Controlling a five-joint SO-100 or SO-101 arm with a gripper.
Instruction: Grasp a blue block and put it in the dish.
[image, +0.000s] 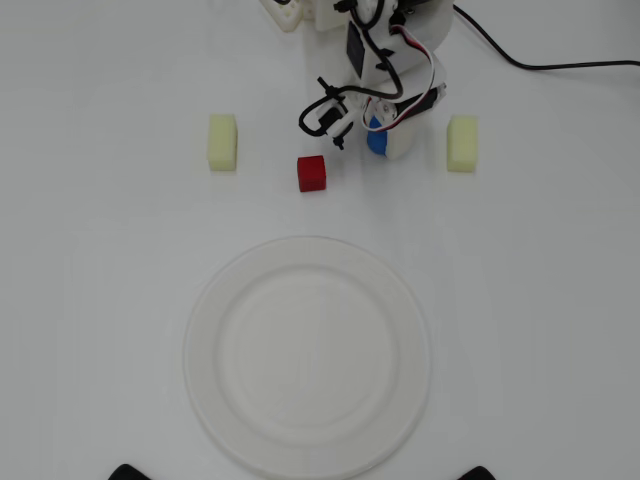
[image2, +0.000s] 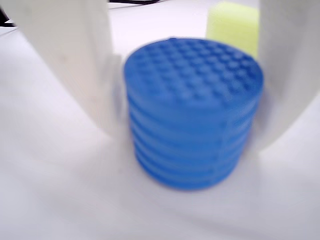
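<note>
A plain white table (image: 100, 300) fills the overhead view, matte and bare across most of its width. The dish (image: 307, 440), a large round white plate with a faintly ribbed rim, sits toward six o'clock with open room all around it. My white arm (image: 385, 30) enters at twelve o'clock, a black cable (image: 540, 66) trailing toward two. Two pale yellow foam blocks (image: 223, 142) (image: 462, 143) lie at ten and two, well apart. A red cube (image: 312, 173) sits near centre. My gripper (image2: 192, 120) is narrowed around the blue block (image2: 192, 112), a ridged cylinder with a dimpled top standing on the table; my fingers (image2: 75, 65) flank both its sides.
</note>
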